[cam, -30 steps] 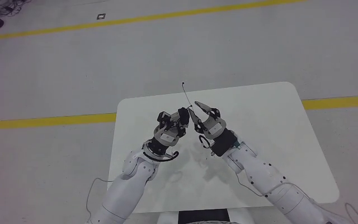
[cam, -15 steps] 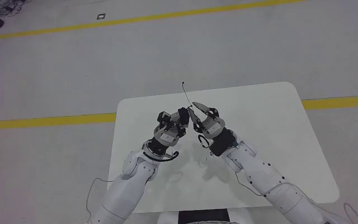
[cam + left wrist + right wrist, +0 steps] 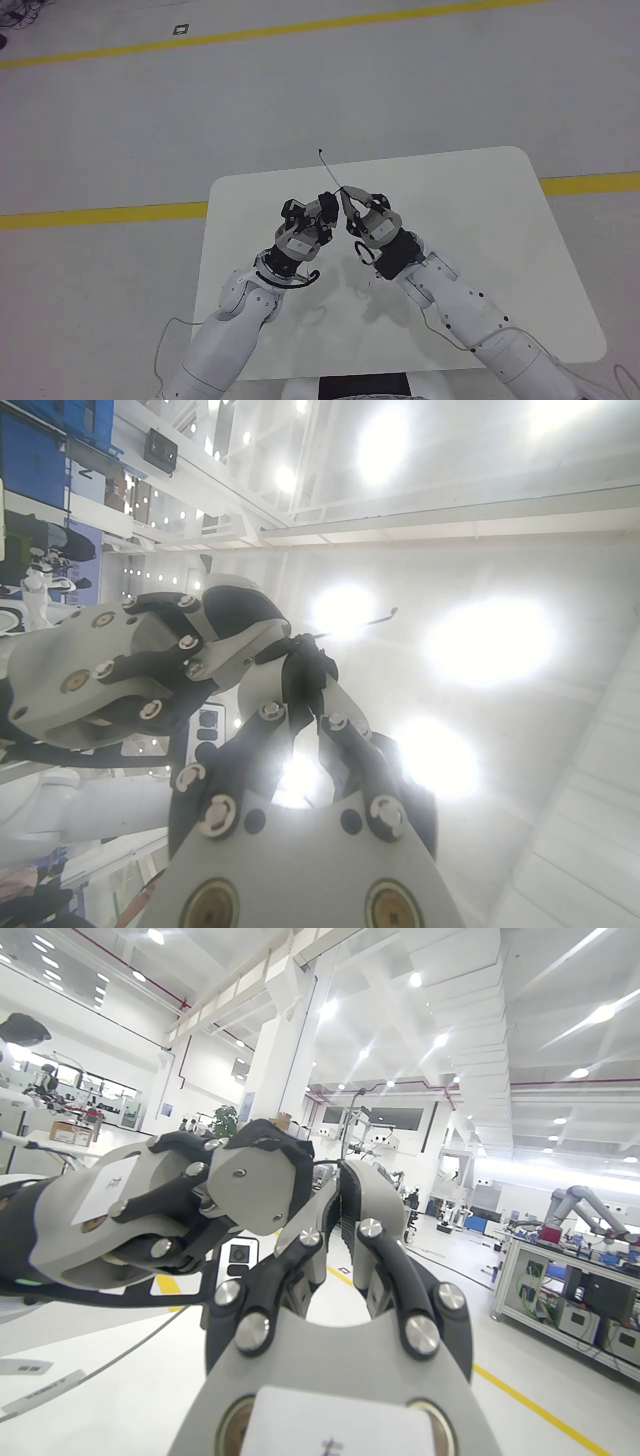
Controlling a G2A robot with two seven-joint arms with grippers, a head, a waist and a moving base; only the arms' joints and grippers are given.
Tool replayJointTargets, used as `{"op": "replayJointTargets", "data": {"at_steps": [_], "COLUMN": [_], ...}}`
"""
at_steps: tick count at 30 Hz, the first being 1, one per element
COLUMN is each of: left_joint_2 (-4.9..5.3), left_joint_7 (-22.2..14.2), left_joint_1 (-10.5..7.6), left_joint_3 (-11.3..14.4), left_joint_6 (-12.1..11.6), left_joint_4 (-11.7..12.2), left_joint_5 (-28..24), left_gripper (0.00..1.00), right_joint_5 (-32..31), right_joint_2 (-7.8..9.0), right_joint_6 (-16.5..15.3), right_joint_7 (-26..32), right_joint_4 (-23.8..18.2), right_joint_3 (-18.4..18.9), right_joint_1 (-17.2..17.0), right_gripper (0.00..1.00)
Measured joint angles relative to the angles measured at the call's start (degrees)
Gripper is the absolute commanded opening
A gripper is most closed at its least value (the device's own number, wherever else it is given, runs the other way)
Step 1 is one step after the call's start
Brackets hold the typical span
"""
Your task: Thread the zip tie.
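Black zip tie (image 3: 328, 170) is poking toward 11 o'clock above the table (image 3: 480, 200) while I'm pinching it in both left gripper (image 3: 330, 201) and right gripper (image 3: 347, 196), tips meeting, likely steadying strap and head for threading.

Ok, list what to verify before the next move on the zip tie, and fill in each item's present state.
1. Left claw shut on the zip tie: ok.
2. Right claw shut on the tie: ok.
3. Claws tip to tip over the table: ok.
4. Free end sticks out clear of both claws: ok.
5. Tail entered in the head: cannot tell, the fingertips hide it.
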Motion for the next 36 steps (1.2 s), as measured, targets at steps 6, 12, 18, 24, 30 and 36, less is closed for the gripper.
{"op": "replayJointTargets", "data": {"at_steps": [6, 12, 18, 24, 30, 36], "left_joint_2": [0.0, 0.0, 0.0, 0.0, 0.0, 0.0], "left_joint_7": [0.0, 0.0, 0.0, 0.0, 0.0, 0.0], "left_joint_1": [0.0, 0.0, 0.0, 0.0, 0.0, 0.0], "left_joint_3": [0.0, 0.0, 0.0, 0.0, 0.0, 0.0], "left_joint_6": [0.0, 0.0, 0.0, 0.0, 0.0, 0.0], "left_joint_4": [0.0, 0.0, 0.0, 0.0, 0.0, 0.0], "left_joint_5": [0.0, 0.0, 0.0, 0.0, 0.0, 0.0], "left_gripper": [0.0, 0.0, 0.0, 0.0, 0.0, 0.0], "right_joint_5": [0.0, 0.0, 0.0, 0.0, 0.0, 0.0], "right_joint_2": [0.72, 1.83, 3.3, 5.0, 6.77, 8.71], "right_joint_6": [0.1, 0.7, 1.8, 3.1, 4.0, 5.3], "right_joint_7": [-0.5, -1.2, -1.1, -0.7, 0.0, 0.6], "right_joint_4": [0.9, 1.4, 1.9, 2.2, 2.5, 2.8], "right_joint_3": [-0.6, -1.9, -3.2, -4.7, -6.1, -7.6], "right_joint_1": [-0.2, 0.2, 0.9, 1.4, 1.6, 2.2], "right_gripper": [0.0, 0.0, 0.0, 0.0, 0.0, 0.0]}}
